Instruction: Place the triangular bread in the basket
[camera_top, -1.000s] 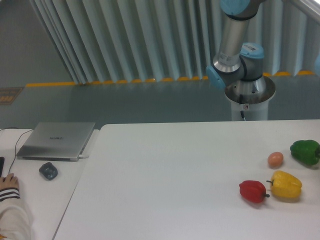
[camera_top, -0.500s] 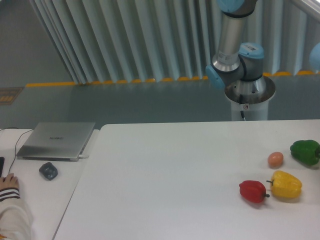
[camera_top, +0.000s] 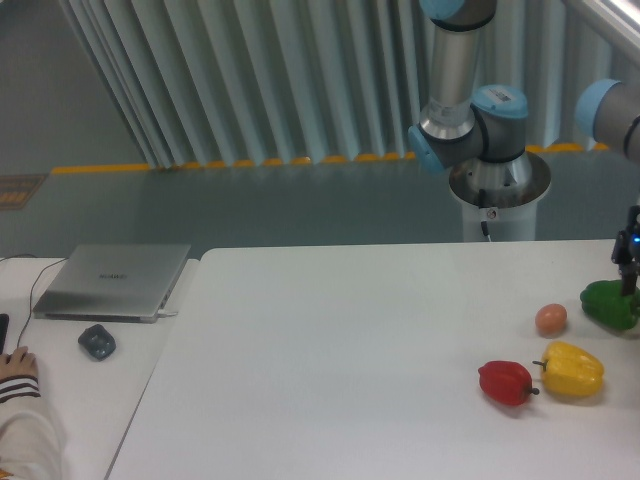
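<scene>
Just barely poking in at the right edge, gripper (camera_top: 629, 268) hanging over the green pepper (camera_top: 609, 304), can't tell if spread or closed. Not seeing triangular bread or basket anywhere on the table (camera_top: 340, 370).

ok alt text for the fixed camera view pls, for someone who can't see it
A white table holds a red pepper, yellow pepper, green pepper and a small orange-pink ball at its right side, with the robot arm mounted behind. A closed laptop and mouse sit at left; no bread or basket shows.
</scene>
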